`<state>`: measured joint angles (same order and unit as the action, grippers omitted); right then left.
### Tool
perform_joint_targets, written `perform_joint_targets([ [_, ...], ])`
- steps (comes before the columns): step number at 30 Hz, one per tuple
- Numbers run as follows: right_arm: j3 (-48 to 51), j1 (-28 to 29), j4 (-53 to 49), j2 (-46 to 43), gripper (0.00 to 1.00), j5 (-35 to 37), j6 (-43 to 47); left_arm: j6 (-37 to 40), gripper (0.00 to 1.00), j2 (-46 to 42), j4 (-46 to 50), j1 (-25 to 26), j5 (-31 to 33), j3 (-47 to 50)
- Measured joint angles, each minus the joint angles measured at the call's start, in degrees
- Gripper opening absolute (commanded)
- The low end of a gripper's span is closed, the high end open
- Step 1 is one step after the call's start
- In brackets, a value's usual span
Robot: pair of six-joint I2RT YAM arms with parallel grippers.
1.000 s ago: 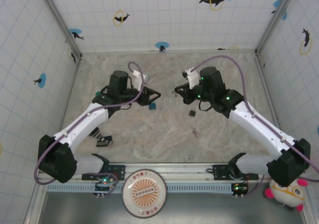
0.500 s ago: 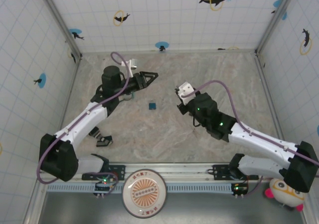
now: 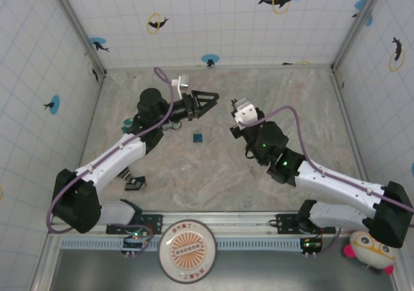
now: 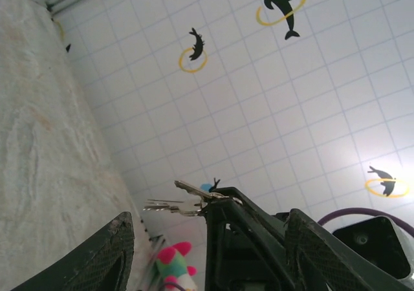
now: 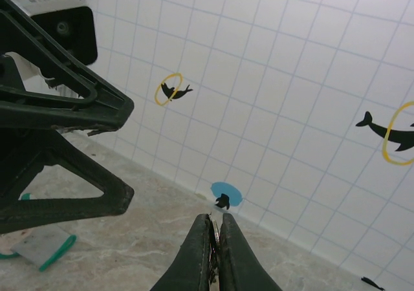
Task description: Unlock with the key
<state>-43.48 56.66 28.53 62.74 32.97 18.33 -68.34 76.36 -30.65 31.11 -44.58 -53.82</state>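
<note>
From above, the marbled table [image 3: 213, 174] sits inside tiled walls [image 3: 213, 26] dotted with dolphin stickers. A black piece [image 3: 134, 183] lies beside the left arm, a round disc [image 3: 187, 250] rests at the near edge, and a plush toy [image 3: 370, 249] sits at the near right corner. The small teal padlock [image 3: 197, 137] lies flat on the table, apart from both arms and a little nearer than the left gripper [image 3: 210, 102]. That gripper's jaws are spread in a V and aimed at the right gripper [image 3: 234, 129] close by. In the left wrist view, the left fingers [image 4: 107, 258] stand wide at either side, and the black tip of the right gripper rises between them, blocking the lower middle. From that tip juts the silver key [image 4: 169, 206], blade level and pointing left, with a second blade angled just above it, both seen against the wall with the plush toy below. In the right wrist view, the right fingers [image 5: 202, 252] are pinched tight together, and what lies between them is too thin to make out here. The open left gripper looms on the left, hiding part of the table.
</note>
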Motion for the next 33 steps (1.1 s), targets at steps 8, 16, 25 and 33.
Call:
perform_joint_targets([
  [8,0.1,0.3,1.3,0.6,0.0,-1.8,2.2,-4.8,0.54,1.9,-3.5,1.7,-1.1,-1.0],
  [16,0.0,2.0,2.1,2.3,0.0,-1.4,5.4,-7.2,0.53,2.7,-5.9,2.2,-2.0,-1.2],
  [25,0.0,3.4,5.6,3.8,0.0,3.7,9.7,-8.0,0.58,2.8,-6.7,2.2,-2.6,-1.4],
  [33,0.0,4.0,7.2,3.8,0.0,5.1,11.5,-8.0,0.56,3.7,-5.8,2.2,-2.6,-1.4],
])
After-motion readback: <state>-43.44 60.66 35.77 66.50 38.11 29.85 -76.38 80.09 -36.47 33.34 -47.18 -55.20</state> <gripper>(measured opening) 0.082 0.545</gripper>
